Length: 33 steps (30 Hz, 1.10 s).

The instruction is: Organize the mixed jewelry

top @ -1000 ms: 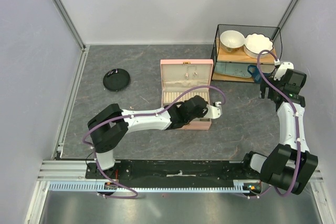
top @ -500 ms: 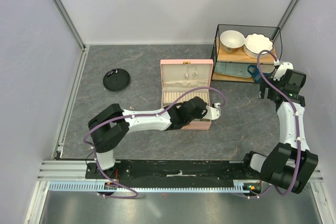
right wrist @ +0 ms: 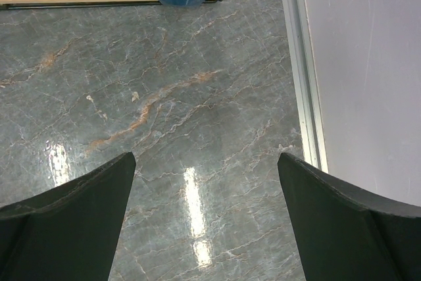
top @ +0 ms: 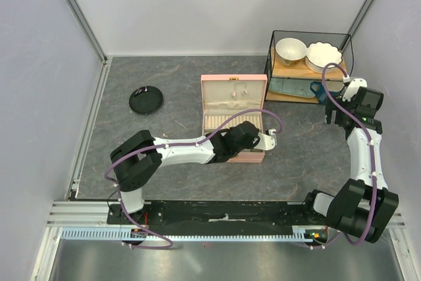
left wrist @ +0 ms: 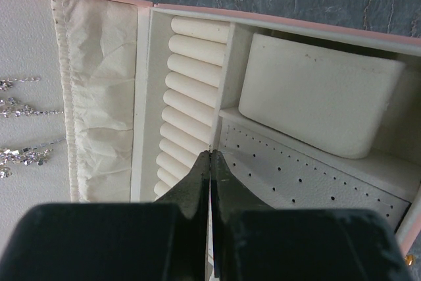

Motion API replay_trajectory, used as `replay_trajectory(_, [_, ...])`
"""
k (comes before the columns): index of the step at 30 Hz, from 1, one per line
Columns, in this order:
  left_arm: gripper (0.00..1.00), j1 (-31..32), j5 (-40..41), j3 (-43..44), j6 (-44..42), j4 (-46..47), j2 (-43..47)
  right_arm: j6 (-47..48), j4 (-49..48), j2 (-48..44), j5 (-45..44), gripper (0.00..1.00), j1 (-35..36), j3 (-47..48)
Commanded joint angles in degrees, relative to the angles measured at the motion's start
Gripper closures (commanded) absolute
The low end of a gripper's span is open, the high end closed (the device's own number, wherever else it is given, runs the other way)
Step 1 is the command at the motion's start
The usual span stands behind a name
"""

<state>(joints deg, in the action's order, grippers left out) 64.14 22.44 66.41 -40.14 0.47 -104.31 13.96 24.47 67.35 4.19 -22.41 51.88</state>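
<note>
The pink box (top: pixel 205 91) lies open mid-table. Silvery jewelry (left wrist: pixel 18 156) hangs on its lid lining, seen from above as small specks of jewelry (top: pixel 235 93). My left gripper (top: pixel 268 139) hovers over the box's right part. In the left wrist view my left gripper (left wrist: pixel 210 154) is shut above the divider between the ring rolls (left wrist: pixel 191 70) and the perforated panel (left wrist: pixel 309 176). A tiny pale speck with a thin pin shows at its tips. My right gripper (right wrist: pixel 207 157) stands wide open over bare table at the far right.
A black round dish (top: pixel 145 101) sits on the table's left. A wire rack (top: pixel 309 34) at the back right holds two white bowls and a plate, with a blue cup (top: pixel 318 90) at its foot. A white pad (left wrist: pixel 316 93) fills one box compartment.
My left gripper has shifted very slightly to the left over the box and then held still. The right arm has not moved.
</note>
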Motion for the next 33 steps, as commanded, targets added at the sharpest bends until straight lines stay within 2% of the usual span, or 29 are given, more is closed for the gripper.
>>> replay_trajectory(1, [0.98,0.2,0.5,1.09,-1.26,2.34,-0.19,0.63,-1.62,-0.03,0.74,0.02,-0.53,-0.29])
replay_trajectory(33, [0.98,1.43,3.49,0.91,-0.64,3.92,-0.89,0.81,-2.06,-0.2,0.91,0.02,-0.61,-0.9])
